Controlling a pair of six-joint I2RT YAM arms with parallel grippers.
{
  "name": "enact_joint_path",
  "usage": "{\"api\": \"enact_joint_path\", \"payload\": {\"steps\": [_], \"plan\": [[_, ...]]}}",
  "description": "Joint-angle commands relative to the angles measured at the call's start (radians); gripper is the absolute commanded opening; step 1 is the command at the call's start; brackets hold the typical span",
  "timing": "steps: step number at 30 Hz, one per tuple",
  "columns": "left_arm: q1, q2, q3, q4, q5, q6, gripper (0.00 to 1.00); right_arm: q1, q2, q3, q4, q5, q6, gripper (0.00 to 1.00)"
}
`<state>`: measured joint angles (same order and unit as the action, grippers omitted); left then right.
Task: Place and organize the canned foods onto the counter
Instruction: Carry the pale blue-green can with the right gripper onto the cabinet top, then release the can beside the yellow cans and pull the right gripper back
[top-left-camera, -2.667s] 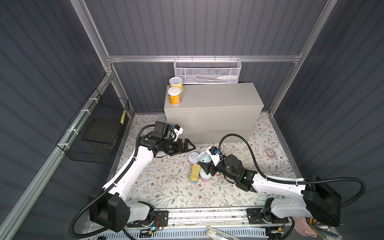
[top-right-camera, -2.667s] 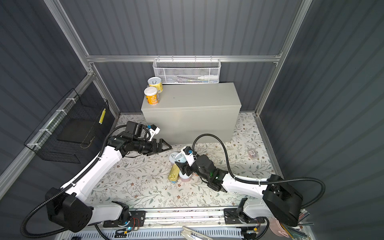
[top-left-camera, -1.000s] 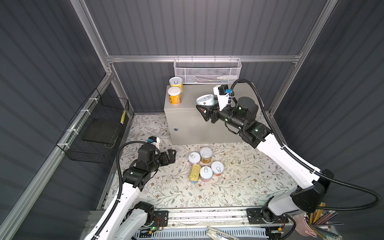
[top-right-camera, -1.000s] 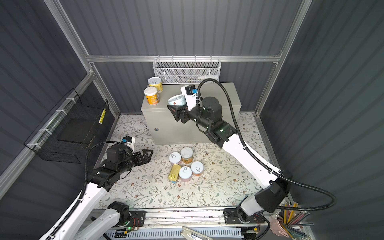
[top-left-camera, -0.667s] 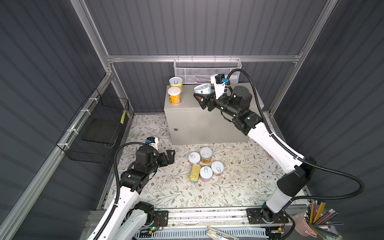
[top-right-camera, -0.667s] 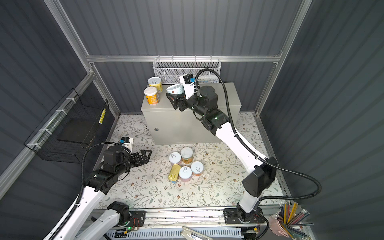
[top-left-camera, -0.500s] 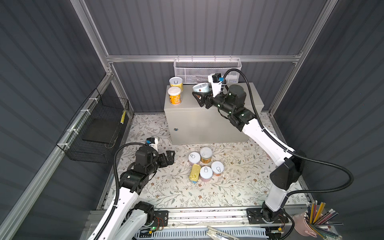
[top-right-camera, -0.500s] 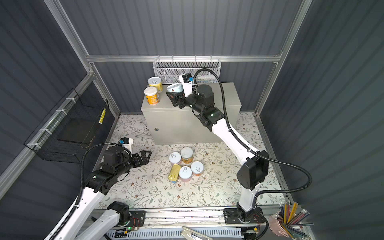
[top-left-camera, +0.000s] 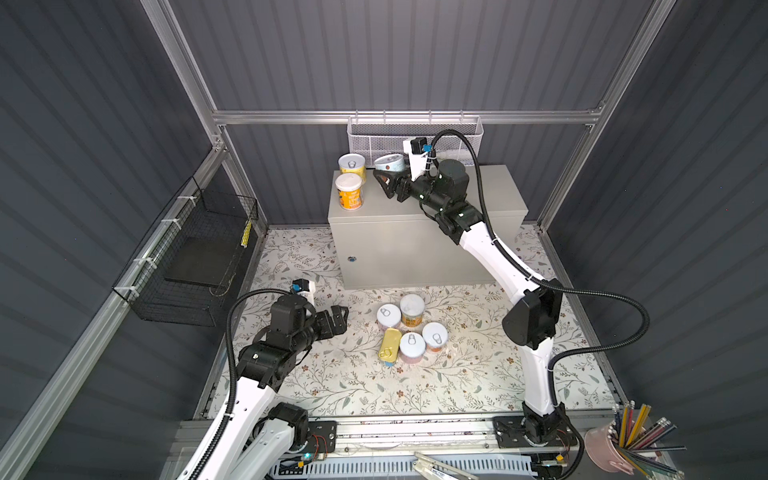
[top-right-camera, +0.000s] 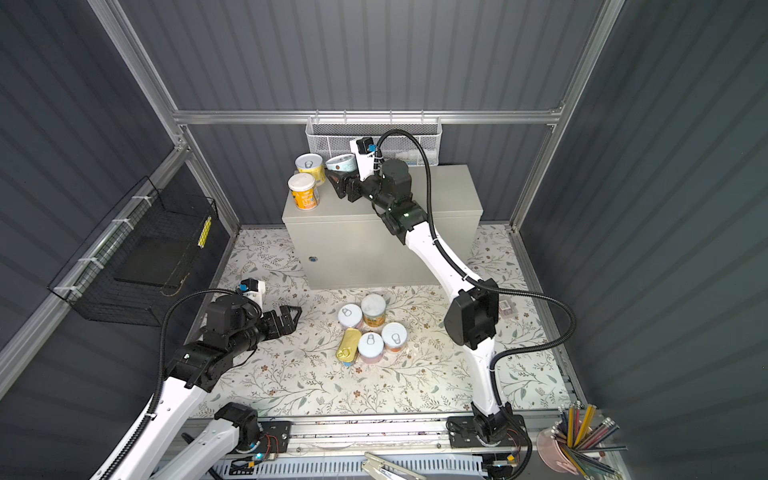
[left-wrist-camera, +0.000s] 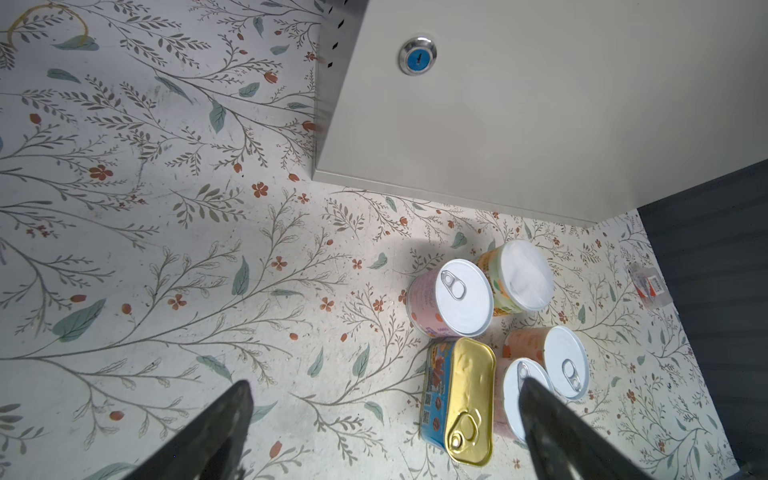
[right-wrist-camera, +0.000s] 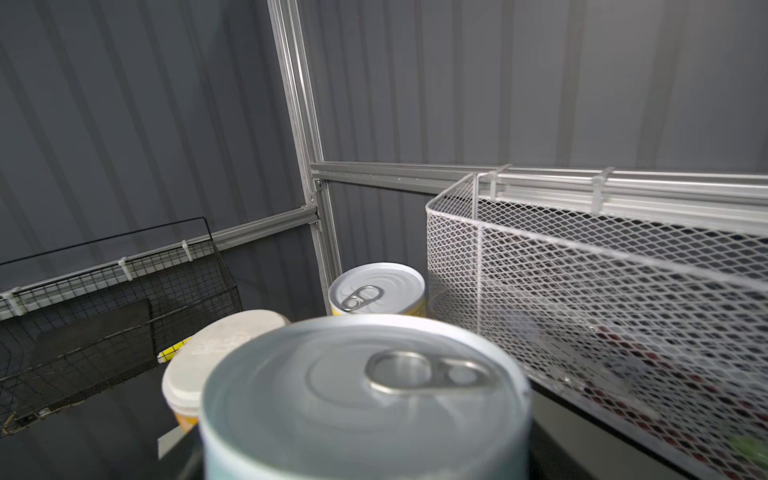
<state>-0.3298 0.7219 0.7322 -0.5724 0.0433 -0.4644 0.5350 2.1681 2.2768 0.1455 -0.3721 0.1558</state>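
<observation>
Blue can (top-left-camera: 390, 161): being clenched by right gripper (top-left-camera: 385, 178), hovering above counter (top-left-camera: 490, 191).
Free spot: lying just below, beside 2 yellow cans (top-left-camera: 351, 166).

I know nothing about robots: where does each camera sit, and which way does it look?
Both top views: high above the arms' bases, looking down on the counter, floor tins and both arms, with left claw and right claw.
Left wrist: on the left arm, facing down at the floor tins; its two fingers show.
Right wrist: on the right arm, looking across the held can toward the white mesh basket; dark edges of its two fingers show beside the can.
Shared: the gold tin shows in left wrist and both top views.
</observation>
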Motion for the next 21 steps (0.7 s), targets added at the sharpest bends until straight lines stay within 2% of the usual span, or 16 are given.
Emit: {"api": "enact_joint_path", "payload": {"steps": [1,6,11,13,17,21], "plan": [[0.008,-0.019,0.03,-0.042,-0.009,-0.001,1.0,-0.017,0.005,0.06,0.065,0.004,0.011,0.67],[0.008,-0.031,0.024,-0.059,-0.02,-0.009,1.0,-0.037,0.036,0.071,0.048,0.008,0.03,0.69],[0.008,-0.031,0.018,-0.053,-0.011,-0.017,1.0,-0.052,0.056,0.088,0.029,-0.052,0.06,0.93],[0.008,-0.024,0.024,-0.058,-0.007,-0.018,1.0,-0.065,0.05,0.099,0.018,-0.084,0.097,0.99],[0.008,-0.02,0.03,-0.075,-0.005,-0.011,1.0,-0.095,-0.016,0.059,0.015,-0.104,0.121,0.99],[0.008,-0.031,0.017,-0.072,0.009,-0.005,1.0,-0.106,-0.142,-0.046,-0.027,-0.075,0.059,0.99]]}}
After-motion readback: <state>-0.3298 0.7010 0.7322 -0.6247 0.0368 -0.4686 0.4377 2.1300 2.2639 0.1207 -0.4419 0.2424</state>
